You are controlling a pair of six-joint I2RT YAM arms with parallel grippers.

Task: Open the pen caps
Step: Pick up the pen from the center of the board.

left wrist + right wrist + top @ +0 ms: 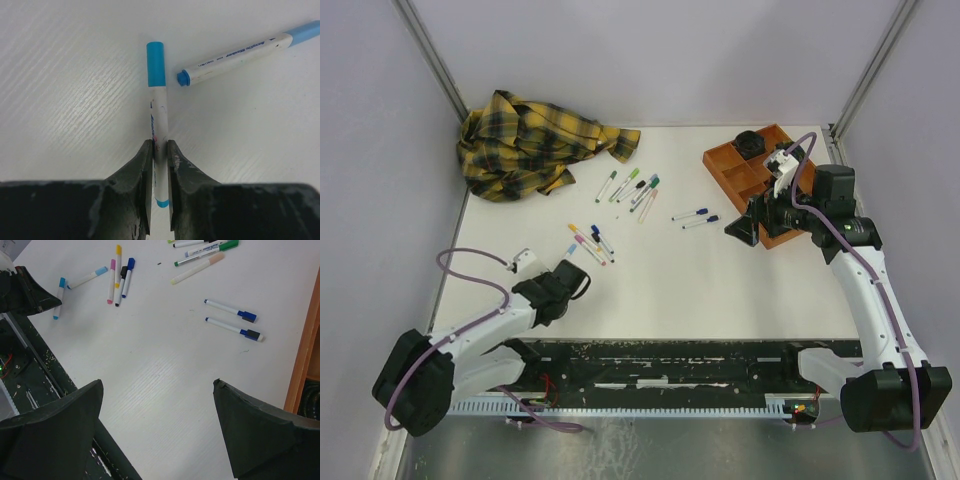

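Your left jaws pinch a light-blue pen [159, 115] by its barrel; your right jaws stand wide, holding nothing.

On the white surface [720, 290] your left arm [490, 330] reaches in from 7 o'clock. Your right arm [865, 290] comes up the 3 o'clock edge, its jaws hanging beside the near corner of the orange tray [720, 160] at 2 o'clock. A yellow plaid cloth [525, 145] lies bunched at 10 o'clock. The pens lie in three groups: a cluster [635, 187] toward 12 o'clock, a dark-blue pair [695, 217] near centre, and a fan [590, 242] toward 9 o'clock, just ahead of your left jaws. The pen caps [247, 316] you can make out sit on their barrels. On the pinched pen, the light-blue cap [156, 64] points to 12 o'clock from the jaws. A second pen [235, 55] lies just beside it at 1 o'clock, not touching.
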